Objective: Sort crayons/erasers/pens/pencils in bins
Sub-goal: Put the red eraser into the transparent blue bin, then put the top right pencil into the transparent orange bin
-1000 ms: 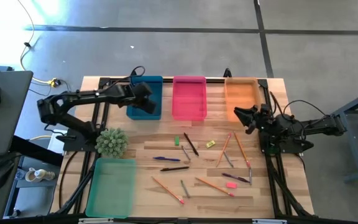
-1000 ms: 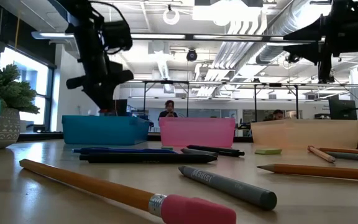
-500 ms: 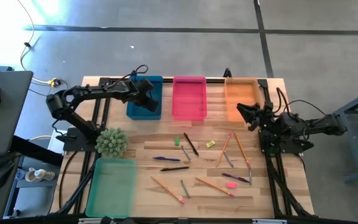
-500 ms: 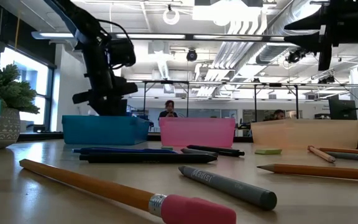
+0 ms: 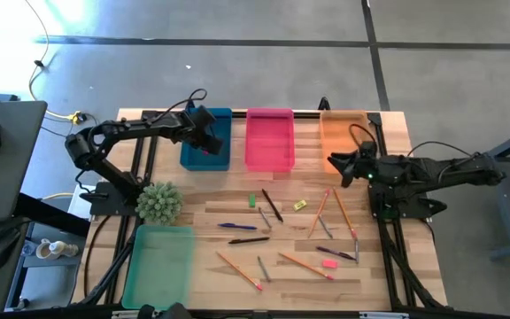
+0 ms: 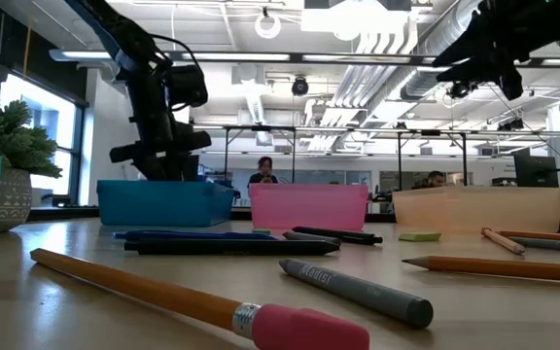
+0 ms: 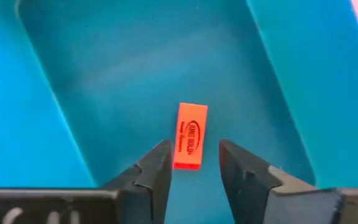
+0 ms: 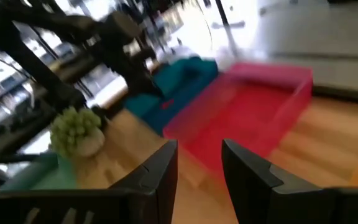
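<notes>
My left gripper [image 7: 194,163] hangs open over the blue bin [image 5: 204,162], fingers pointing down into it. A red eraser [image 7: 190,135] lies on the bin's floor just past the fingertips, and the gap between them is wider than the eraser. My right gripper [image 5: 335,166] is open with nothing in it, raised above the table near the orange bin [image 5: 343,133] and pointing toward the pink bin [image 5: 268,142]. Pens [image 5: 237,226], pencils [image 5: 305,265], crayons [image 5: 263,268] and small erasers [image 5: 329,263] lie loose on the wooden table.
The light green bin [image 5: 159,266] sits at the near left, with a potted plant [image 5: 158,203] just beyond it. A green eraser [image 5: 251,200] and a yellow one [image 5: 299,205] lie mid-table. In the low view a pencil [image 6: 144,287] and a crayon [image 6: 353,290] lie closest.
My left gripper has sunk toward the blue bin, its fingers now down behind the bin's wall in the low view. My right gripper has tipped from pointing downward to nearly level, and reached a little toward the table's left.
</notes>
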{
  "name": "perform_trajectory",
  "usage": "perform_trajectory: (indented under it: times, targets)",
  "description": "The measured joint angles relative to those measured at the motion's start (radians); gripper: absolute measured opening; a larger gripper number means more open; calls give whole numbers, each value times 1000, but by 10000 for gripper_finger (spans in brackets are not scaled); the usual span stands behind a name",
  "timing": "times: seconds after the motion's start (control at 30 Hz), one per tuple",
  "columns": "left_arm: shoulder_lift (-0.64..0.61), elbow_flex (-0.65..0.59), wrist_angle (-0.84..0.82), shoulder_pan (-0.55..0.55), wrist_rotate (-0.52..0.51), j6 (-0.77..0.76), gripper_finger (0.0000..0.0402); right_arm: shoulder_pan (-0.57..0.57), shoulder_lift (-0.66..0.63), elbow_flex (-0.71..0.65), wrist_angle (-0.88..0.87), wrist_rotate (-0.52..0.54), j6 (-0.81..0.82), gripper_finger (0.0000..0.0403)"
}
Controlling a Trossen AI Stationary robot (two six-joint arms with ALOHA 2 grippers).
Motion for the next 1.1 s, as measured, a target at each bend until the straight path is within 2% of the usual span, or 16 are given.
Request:
perform_trajectory:
  times: [0.23,0.4,0.87,1.1]
  targets:
    - [-5,0,1,2,31,27,182,0,136,119,-163,-11,89,117]
    - [-27,0,1,3,111,87,192,0,202,179,-221,-67,146,117]
    - [-263,0,-58,-42,196,80,177,0,347,204,-500,-375,644,117]
    - [-335,1,-68,-127,176,66,176,38,418,204,-563,-568,710,117]
